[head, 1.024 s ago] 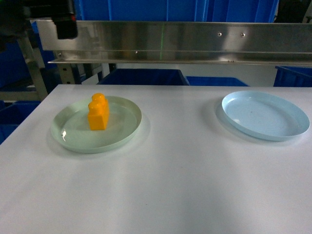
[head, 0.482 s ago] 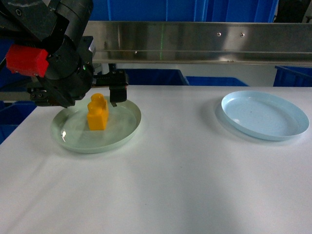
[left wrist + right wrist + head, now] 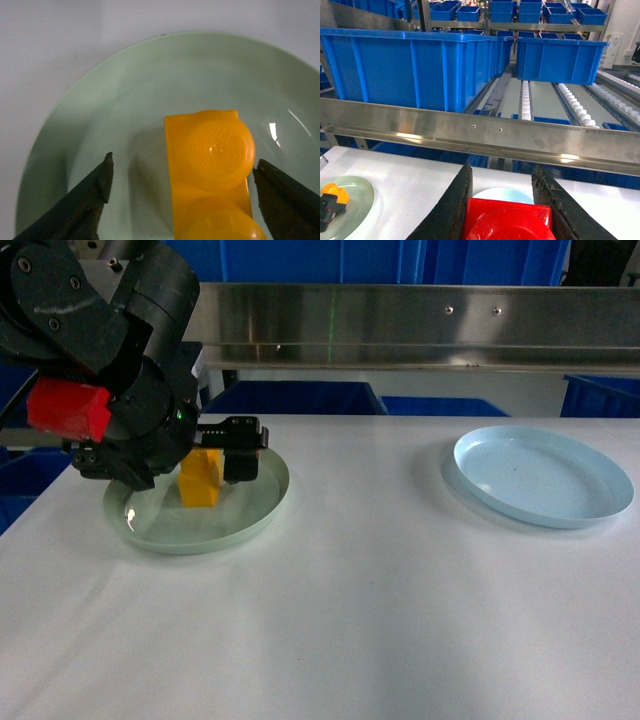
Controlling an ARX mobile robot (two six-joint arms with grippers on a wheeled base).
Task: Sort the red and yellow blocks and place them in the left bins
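Note:
A yellow block stands upright in the pale green plate on the left of the white table. My left gripper has come down over it, open. In the left wrist view its two dark fingers stand either side of the yellow block, the right one close to it and the left one apart. My right gripper is out of the head view and is shut on a red block, held above the table's near side.
A light blue plate lies at the right of the table. A steel rail and blue bins run behind the far edge. A red part sits on the bulky left arm.
The left arm has come into the head view from the upper left and dropped over the green plate. Its open fingers now straddle the yellow block, which has not moved.

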